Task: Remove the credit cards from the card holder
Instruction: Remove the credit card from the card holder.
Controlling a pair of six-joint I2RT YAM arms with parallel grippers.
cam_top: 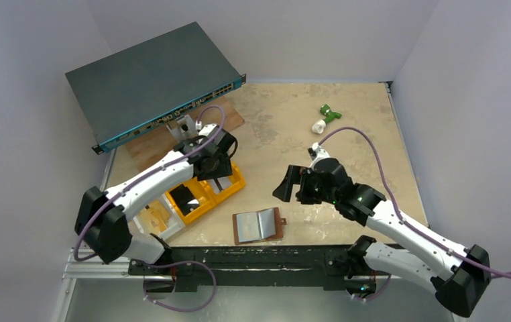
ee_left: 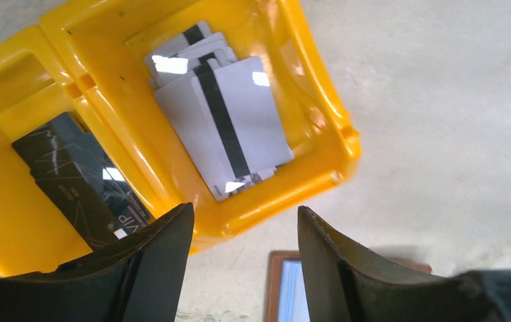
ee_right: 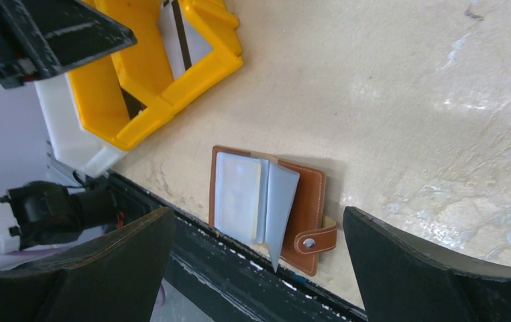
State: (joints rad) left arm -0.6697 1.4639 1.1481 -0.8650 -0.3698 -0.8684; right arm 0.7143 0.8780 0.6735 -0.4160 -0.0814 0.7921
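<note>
Card holder open at table edge, left tool and right tool agape

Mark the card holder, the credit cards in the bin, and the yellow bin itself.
card holder (ee_right: 310, 194): right wrist view, brown leather cover beside the grey sleeves.
credit cards (ee_left: 256, 114): left wrist view, pale face of the top card.
yellow bin (ee_left: 276, 198): left wrist view, near wall of the card compartment.

The card holder is matt brown stitched leather with a metal snap. The credit cards look smooth and glossy, as does the yellow plastic bin. The table is matt and mottled.
</note>
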